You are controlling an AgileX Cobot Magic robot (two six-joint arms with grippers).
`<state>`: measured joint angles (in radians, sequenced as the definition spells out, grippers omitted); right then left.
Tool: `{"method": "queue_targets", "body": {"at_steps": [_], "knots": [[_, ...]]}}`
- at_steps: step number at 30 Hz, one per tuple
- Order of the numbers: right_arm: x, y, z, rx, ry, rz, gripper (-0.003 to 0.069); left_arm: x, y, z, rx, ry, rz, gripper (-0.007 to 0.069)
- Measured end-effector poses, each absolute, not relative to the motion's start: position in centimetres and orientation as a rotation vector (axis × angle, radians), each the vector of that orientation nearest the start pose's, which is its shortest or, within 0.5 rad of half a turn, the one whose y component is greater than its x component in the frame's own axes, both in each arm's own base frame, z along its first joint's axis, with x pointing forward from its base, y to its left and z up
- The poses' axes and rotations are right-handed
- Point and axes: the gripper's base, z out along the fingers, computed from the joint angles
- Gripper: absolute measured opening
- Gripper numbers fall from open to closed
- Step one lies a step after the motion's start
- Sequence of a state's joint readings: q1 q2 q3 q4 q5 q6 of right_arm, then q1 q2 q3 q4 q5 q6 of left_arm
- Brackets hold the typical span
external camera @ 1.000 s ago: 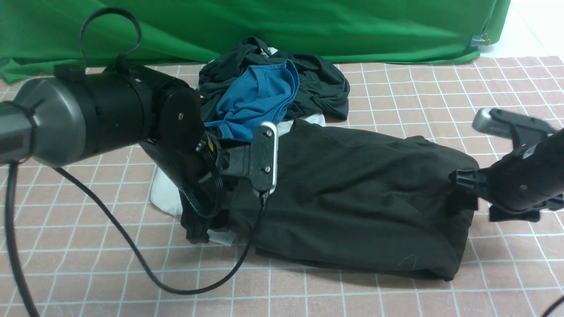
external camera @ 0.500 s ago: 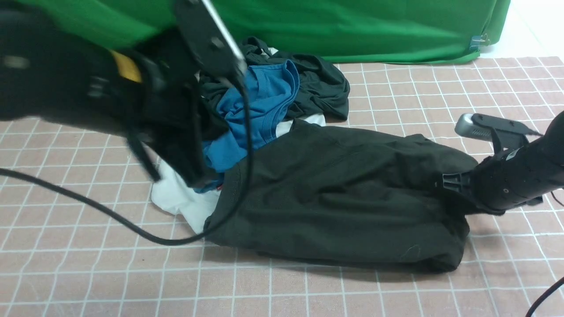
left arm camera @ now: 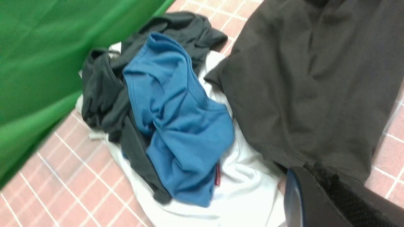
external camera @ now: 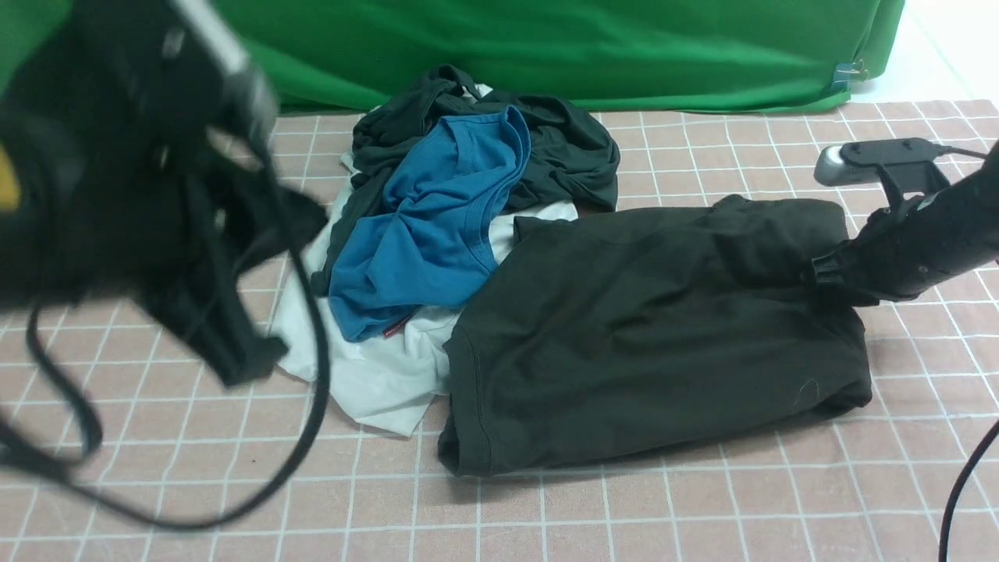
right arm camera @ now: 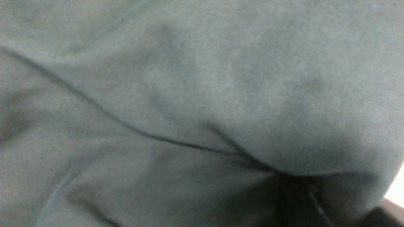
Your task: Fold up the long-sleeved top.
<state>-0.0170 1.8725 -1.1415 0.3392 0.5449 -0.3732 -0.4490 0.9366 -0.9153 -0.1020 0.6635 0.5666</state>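
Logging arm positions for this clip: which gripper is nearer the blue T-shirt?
Left. The left gripper hangs just beside the blue T-shirt, off the pile's left edge. The right gripper is across the black top, at its far right edge.

The pink checked tablecloth [external camera: 609, 515] lies bare along the near edge, and on the far right near the green backdrop cloth [external camera: 546, 47]. The large folded black cotton top [external camera: 655, 336] fills the middle-right. Touching its left edge, a heap blocks the centre back: a crumpled blue T-shirt [external camera: 437, 226] on a white garment [external camera: 382, 382] and a dark rumpled garment [external camera: 562, 148]. A black cable [external camera: 312, 406] loops over the near-left cloth.
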Motion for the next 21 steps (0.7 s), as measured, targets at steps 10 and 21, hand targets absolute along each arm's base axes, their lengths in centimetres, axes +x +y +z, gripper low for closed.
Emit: {"method": "queue_targets", "body": {"at_steps": [10,21], "knots": [[34.6,0.6,24.5,-0.166,2.671,0.137,0.0382,11.9,-6.1,32.4,0.779,1.719,-0.087,0.0018],[19.8,0.9,35.7,-0.133,2.417,0.120,0.0076,6.9,-3.6,31.3,0.607,1.442,-0.116,0.0018]]}}
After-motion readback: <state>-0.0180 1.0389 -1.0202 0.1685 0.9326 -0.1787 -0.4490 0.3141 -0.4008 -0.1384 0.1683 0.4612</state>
